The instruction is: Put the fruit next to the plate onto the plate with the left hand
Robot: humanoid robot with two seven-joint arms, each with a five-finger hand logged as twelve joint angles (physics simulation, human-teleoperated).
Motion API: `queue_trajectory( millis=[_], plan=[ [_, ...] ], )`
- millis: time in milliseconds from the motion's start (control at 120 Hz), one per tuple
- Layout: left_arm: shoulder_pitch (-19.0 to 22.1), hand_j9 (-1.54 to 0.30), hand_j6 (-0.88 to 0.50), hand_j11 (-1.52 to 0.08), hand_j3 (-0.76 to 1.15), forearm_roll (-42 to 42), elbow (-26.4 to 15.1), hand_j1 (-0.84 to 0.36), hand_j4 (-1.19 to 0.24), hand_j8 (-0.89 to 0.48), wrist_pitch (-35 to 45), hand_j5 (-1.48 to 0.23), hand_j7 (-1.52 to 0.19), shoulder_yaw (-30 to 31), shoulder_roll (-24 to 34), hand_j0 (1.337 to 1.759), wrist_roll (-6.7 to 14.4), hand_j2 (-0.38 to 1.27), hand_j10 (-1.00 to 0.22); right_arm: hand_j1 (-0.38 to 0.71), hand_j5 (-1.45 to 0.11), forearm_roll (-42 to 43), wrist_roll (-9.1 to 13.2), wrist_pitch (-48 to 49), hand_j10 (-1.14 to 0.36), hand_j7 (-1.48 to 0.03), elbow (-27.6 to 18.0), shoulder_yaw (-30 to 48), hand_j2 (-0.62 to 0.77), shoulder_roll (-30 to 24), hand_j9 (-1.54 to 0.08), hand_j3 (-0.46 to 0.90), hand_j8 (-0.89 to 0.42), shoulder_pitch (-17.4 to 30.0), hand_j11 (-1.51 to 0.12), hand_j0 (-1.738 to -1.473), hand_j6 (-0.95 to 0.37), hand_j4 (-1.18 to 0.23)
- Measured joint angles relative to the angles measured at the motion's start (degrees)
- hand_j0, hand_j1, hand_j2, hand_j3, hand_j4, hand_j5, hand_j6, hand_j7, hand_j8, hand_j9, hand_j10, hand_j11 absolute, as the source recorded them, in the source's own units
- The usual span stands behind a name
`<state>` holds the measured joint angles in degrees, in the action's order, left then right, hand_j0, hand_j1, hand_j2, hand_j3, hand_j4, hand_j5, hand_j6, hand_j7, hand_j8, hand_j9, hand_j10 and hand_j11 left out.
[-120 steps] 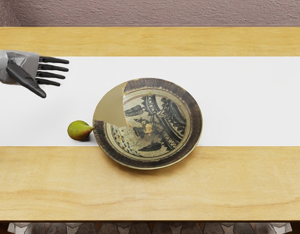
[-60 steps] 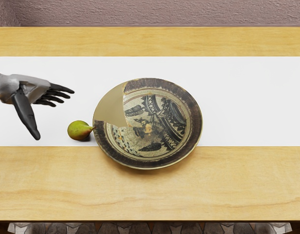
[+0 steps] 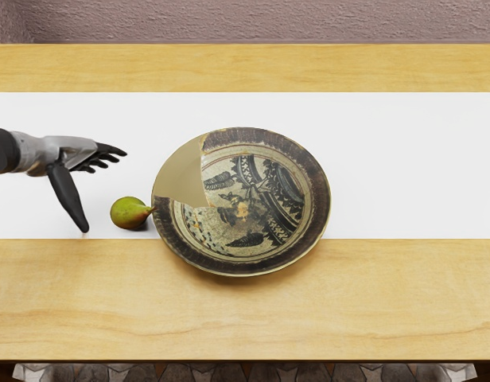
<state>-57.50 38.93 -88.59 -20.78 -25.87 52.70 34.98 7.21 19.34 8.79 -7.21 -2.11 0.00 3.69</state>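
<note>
Lowered and further right than half a second ago, my grey-and-black left hand (image 3: pixel 70 155) hovers at the frame's centre-left.
I see its fingers (image 3: pixel 103 153) spread, thumb hanging down, holding nothing. The small green-yellow pear-shaped fruit (image 3: pixel 130 212) lies on the white table runner (image 3: pixel 404 159), just lower right of the thumb, against the left rim of the round patterned ceramic plate (image 3: pixel 320 199).

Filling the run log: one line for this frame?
phase: pre-grasp | left hand: open, left of fruit, no contact | fruit: beside plate, not on it
</note>
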Motion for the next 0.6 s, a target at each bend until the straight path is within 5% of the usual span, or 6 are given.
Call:
queue_trajectory(
  millis=[75,233,500,600],
  plan=[
    [1.4,-0.06,-0.05,-0.06,0.0,1.7,-0.1,0.3,-0.05,-0.05,1.8,-0.06,-0.06,0.2,-0.8,1.658,-1.0,0.01,-0.05,-0.35,0.0,0.0,0.0,0.0,0.0,0.0,0.0,0.0,0.0,0.0,0.0,0.0,0.0,0.0,0.0,-1.658,0.0,0.0],
    [6.4,-0.06,-0.05,-0.06,0.0,10.6,-0.8,0.3,-0.05,-0.05,8.2,-0.06,-0.06,0.4,-3.0,1.658,-8.3,0.01,-0.05,-0.35,0.0,0.0,0.0,0.0,0.0,0.0,0.0,0.0,0.0,0.0,0.0,0.0,0.0,0.0,0.0,-1.658,0.0,0.0],
    [8.7,-0.06,-0.06,-0.06,0.0,15.7,-1.0,0.29,-0.05,-0.06,10.5,-0.07,-0.07,0.6,-2.6,1.658,-17.0,0.01,-0.05,-0.35,0.0,0.0,0.0,0.0,0.0,0.0,0.0,0.0,0.0,0.0,0.0,0.0,0.0,0.0,0.0,-1.658,0.0,0.0],
    [11.2,-0.07,-0.06,-0.07,0.0,16.1,-0.7,0.29,-0.06,-0.06,10.6,-0.07,-0.07,0.5,-2.2,1.658,-25.3,0.01,-0.05,-0.35,0.0,0.0,0.0,0.0,0.0,0.0,0.0,0.0,0.0,0.0,0.0,0.0,0.0,0.0,0.0,-1.658,0.0,0.0]
  ],
)
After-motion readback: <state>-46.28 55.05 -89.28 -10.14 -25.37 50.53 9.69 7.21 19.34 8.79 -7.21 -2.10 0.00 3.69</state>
